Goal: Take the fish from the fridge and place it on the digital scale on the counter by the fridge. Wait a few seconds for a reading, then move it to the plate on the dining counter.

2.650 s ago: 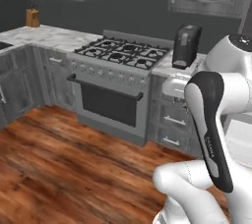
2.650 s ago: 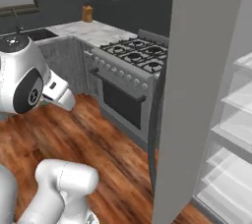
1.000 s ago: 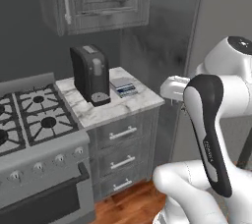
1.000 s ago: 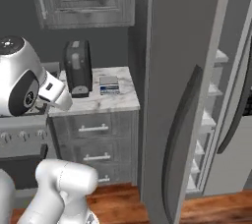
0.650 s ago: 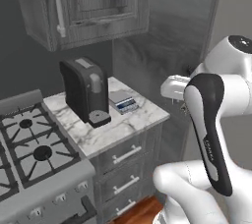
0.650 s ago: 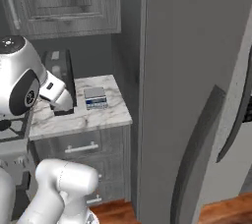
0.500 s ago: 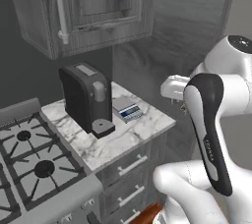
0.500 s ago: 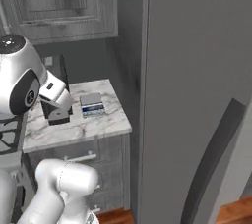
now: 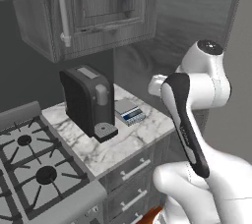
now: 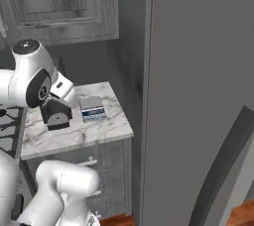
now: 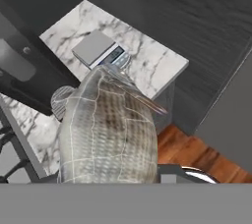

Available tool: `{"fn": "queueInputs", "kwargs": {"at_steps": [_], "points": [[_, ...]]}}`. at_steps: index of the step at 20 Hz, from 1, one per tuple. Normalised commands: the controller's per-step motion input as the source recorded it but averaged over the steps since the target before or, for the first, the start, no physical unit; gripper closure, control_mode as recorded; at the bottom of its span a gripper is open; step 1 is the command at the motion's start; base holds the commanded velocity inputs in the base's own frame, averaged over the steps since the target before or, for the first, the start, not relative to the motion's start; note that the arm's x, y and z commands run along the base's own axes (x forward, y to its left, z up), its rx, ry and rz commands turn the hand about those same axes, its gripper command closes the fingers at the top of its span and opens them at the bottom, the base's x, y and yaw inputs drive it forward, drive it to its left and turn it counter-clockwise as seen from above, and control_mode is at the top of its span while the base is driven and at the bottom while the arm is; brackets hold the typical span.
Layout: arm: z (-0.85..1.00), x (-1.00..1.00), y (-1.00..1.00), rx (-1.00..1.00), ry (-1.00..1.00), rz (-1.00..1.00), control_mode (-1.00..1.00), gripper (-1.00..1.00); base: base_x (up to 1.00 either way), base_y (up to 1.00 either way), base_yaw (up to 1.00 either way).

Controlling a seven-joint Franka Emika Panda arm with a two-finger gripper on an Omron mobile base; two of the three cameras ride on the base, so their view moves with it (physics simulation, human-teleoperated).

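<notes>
Silvery scales crowd the hand view: the fish (image 11: 106, 129) sits right at the gripper, tail end pointing toward the counter (image 11: 147, 66), and the jaws look clamped on it, though the fingertips themselves are hidden behind its body. Beyond the fish, the digital scale (image 11: 98, 49) rests on the marble beside the black coffee machine (image 9: 88, 101), next to the fridge (image 10: 198, 81).

blk coffee machine (image 9: 88, 101) upright | gas stove (image 9: 34, 166) just beside (left) | grey wall cabinet (image 9: 98, 9) above
</notes>
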Motion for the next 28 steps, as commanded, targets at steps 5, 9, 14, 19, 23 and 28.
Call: {"fn": "queueInputs", "kwargs": {"at_steps": [5, 9, 14, 19, 23, 28], "points": [[-0.54, 0.74, -0.08, 0.06, 0.00, 0.09, -1.00, 1.00, 0.00, 0.00, 0.00], [-0.41, 0.82, -0.02, 0.17, 0.00, 0.07, -1.00, 1.00, 0.00, 0.00, 0.00], [-0.39, 0.90, 0.00, 0.11, 0.00, 0.06, -1.00, 1.00, 0.00, 0.00, 0.00], [-0.22, 0.78, 0.04, 0.00, 0.00, 0.00, -1.00, 1.00, 0.00, 0.00, 0.00], [-0.14, 0.67, 0.14, 0.00, 0.01, -0.02, -1.00, 1.00, 0.00, 0.00, 0.00], [-0.29, 0.56, 0.20, 0.00, 0.04, 0.00, -1.00, 1.00, 0.00, 0.00, 0.00]]}}
